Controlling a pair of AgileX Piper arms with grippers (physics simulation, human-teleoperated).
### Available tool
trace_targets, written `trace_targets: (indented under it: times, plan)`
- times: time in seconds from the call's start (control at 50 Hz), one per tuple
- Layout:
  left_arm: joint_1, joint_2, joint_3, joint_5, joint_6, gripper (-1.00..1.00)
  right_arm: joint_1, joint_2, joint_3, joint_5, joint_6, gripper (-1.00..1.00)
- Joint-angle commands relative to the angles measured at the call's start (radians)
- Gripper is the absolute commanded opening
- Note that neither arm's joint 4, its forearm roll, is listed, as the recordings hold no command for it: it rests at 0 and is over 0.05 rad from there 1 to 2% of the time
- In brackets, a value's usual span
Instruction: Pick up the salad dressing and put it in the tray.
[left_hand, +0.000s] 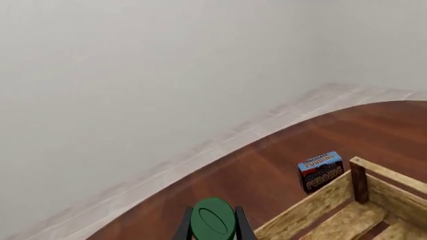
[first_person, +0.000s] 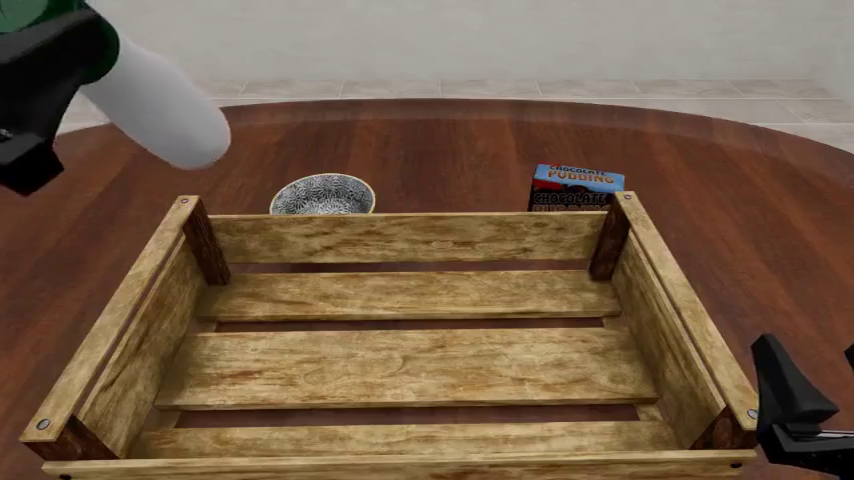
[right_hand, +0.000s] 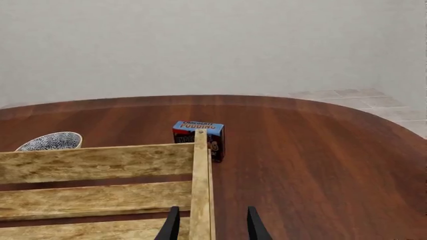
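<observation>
Bottle held high, outside the crate's far-left corner

Left tool (left_hand: 213, 231) clamps the slim white green-capped salad dressing bottle (first_person: 158, 100), lying aslant beyond the big light-wood slatted tray (first_person: 407, 240); right tool (right_hand: 209, 226) gapes idle.

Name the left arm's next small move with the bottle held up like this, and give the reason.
Probably carry it rightward and toward the near side until it hangs over the tray. The left gripper is shut on the salad dressing, which the front view shows lifted above the table, outside the tray's far-left corner. The tray floor looks bare, so lowering can follow.
</observation>
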Motion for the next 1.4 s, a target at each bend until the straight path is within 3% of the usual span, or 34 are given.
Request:
trace_targets:
  times: [0.02,0.4,0.92,1.4]
  plan:
    - [-0.057,0.06,-0.007,-0.032,0.028,-1.0,-0.001,-0.007,0.0,0.006,0.0,1.0]
    - [-0.11,0.188,-0.013,-0.071,0.016,-1.0,-0.001,-0.01,0.0,0.009,-0.003,1.0]
    - [-0.192,0.337,-0.062,-0.043,-0.065,-1.0,-0.003,-0.012,0.0,0.013,-0.002,1.0]
    - [-0.19,0.431,-0.068,-0.032,-0.084,-1.0,-0.008,-0.005,0.0,0.006,0.005,1.0]
